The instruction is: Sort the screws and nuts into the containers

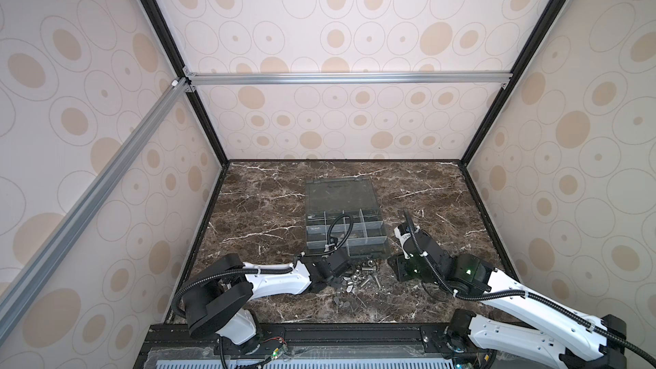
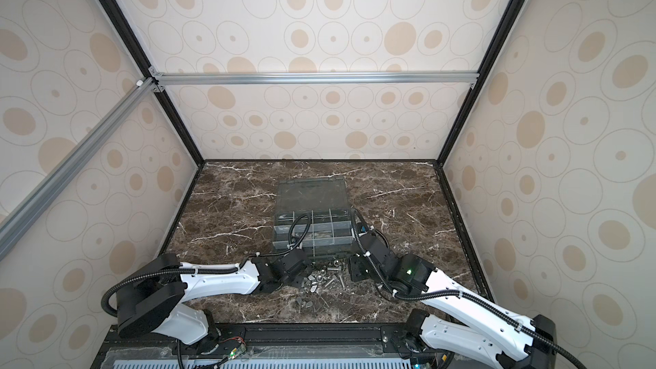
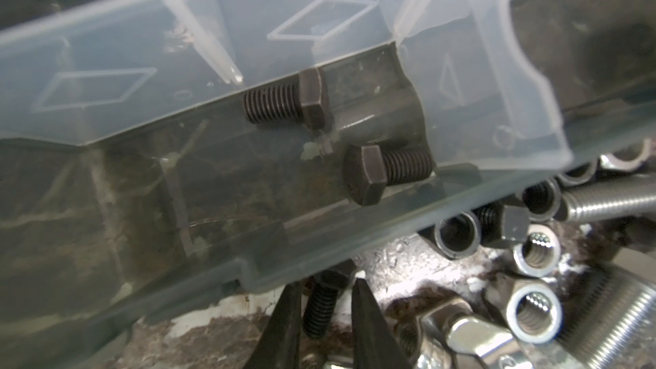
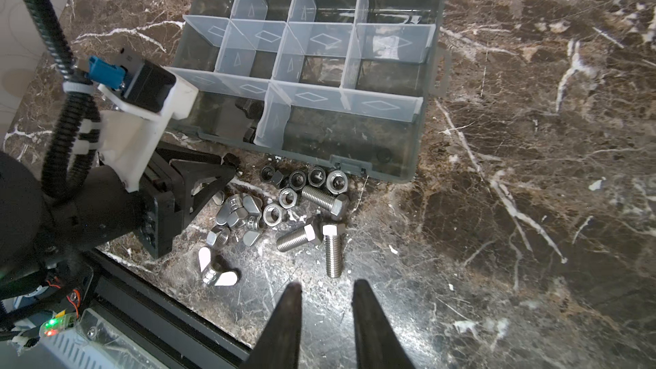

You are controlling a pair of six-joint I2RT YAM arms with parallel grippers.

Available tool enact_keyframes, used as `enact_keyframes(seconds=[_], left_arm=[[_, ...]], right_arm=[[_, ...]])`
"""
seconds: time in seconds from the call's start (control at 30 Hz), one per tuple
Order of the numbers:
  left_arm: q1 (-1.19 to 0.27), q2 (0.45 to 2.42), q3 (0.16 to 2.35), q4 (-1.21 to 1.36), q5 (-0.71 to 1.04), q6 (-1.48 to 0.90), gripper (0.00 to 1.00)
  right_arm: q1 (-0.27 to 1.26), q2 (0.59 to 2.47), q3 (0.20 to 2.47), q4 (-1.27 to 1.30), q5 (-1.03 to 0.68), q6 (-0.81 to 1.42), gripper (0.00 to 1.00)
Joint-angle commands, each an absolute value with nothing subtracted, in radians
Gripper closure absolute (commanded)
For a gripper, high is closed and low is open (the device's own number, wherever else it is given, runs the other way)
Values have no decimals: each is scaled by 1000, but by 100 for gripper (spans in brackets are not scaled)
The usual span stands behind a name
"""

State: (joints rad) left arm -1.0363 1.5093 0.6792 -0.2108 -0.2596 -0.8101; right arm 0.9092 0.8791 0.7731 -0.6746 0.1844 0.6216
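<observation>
The containers are the compartments of a translucent grey organizer box (image 4: 427, 126) (image 1: 385, 243) with its lid (image 1: 340, 195) folded back. Two black screws (image 3: 284, 102) (image 3: 387, 172) lie in a front compartment. In front of the box is a pile (image 1: 365, 275) of silver screws (image 4: 323, 198) (image 4: 333, 253), hex nuts (image 4: 335, 181) (image 4: 273, 212) and winged nuts (image 4: 218, 271). My left gripper (image 3: 328, 283) (image 4: 229, 168) is low at the box's front wall, its jaws closing around a black screw (image 3: 319, 310) lying on the table. My right gripper (image 4: 326, 287) hovers open and empty over bare marble beside the pile.
The marble table (image 1: 266, 214) is walled on three sides. A black rail (image 1: 355, 331) runs along its front edge. A lone winged nut (image 1: 339, 301) lies nearer the rail. Cable loops (image 1: 342, 228) arch over the box.
</observation>
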Motion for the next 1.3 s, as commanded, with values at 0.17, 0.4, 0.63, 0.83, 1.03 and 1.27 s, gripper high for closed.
enact_keyframes(seconds=[0.17,0.4,0.63,0.83,1.03,1.27], left_arm=[[-1050,1536,689,-238,-265,-814,82],[-1056,1510,670,-238,-277,-822,89],[-1055,1501,672,-240,-282,-818,96],[-1060,1466,666,-242,-271,-821,98],[-1062,1395,668,-277,-277,-825,98],[-1062,1294,681,-300,-261,-806,98]], right_arm=[[908,849,747,-703,216,641,71],[908,840,748,-719,230,647,71],[908,820,737,-724,235,655,71],[908,804,736,-735,244,657,71],[908,796,731,-733,253,656,71],[909,795,730,-733,257,652,70]])
